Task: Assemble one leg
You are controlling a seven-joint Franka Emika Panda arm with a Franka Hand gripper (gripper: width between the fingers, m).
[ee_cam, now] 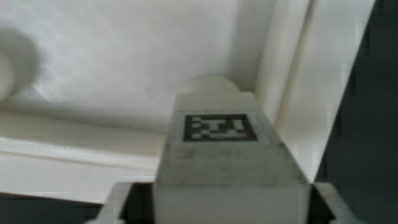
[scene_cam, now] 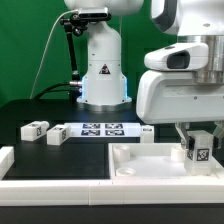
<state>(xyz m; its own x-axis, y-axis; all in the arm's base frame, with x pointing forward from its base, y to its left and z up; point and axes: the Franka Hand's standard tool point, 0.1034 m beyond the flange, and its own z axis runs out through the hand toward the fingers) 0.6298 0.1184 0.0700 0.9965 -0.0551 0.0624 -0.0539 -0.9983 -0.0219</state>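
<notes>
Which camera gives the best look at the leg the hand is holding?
The wrist view: the leg fills the frame, its tag sharp, gripped between the fingers over the white tray-shaped part. The exterior view shows that leg only small, partly hidden under the hand.

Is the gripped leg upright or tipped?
Upright. The leg stands vertical in the gripper, tag facing out, over the tray part.

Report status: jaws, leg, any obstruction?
Gripper shut on the leg. Leg upright over the white tray-shaped part, tag visible. Nothing seen in the way.
</notes>
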